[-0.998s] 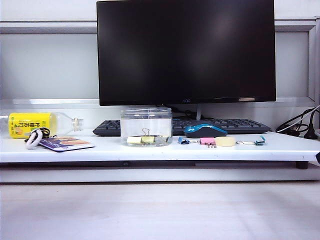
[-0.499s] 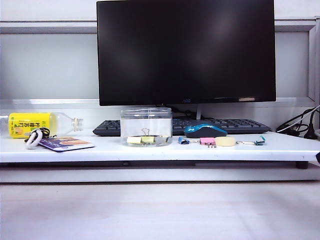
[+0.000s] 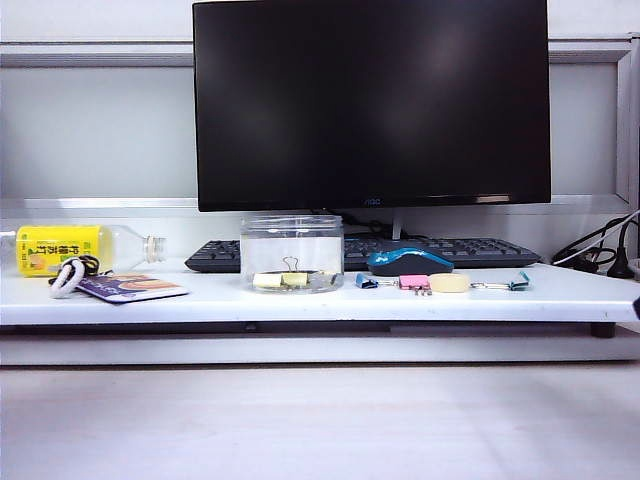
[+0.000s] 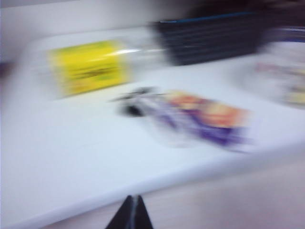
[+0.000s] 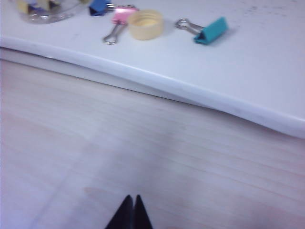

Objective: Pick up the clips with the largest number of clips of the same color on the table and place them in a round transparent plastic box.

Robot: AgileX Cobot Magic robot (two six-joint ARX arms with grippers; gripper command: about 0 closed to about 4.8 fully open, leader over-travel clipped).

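Observation:
The round transparent plastic box (image 3: pixel 292 250) stands on the white shelf in front of the monitor. Pale-yellow clips (image 3: pixel 282 280) lie on its bottom. The right wrist view catches the box's edge (image 5: pixel 47 16) with a yellow clip (image 5: pixel 23 5) inside. My right gripper (image 5: pixel 132 198) is shut and empty. It hovers low over the wooden table, well short of the shelf edge. My left gripper (image 4: pixel 133 198) is also shut and empty, just off the shelf's front edge near the bottle. That view is motion-blurred. Neither gripper shows in the exterior view.
Right of the box lie a blue clip (image 3: pixel 367 282), a pink clip (image 3: pixel 414 283), a yellow cap (image 3: pixel 449 283) and a teal clip (image 3: pixel 518 281). Behind are a mouse (image 3: pixel 410 261) and a keyboard (image 3: pixel 470 248). A yellow-labelled bottle (image 3: pixel 62 248) and a card (image 3: pixel 130 288) lie left.

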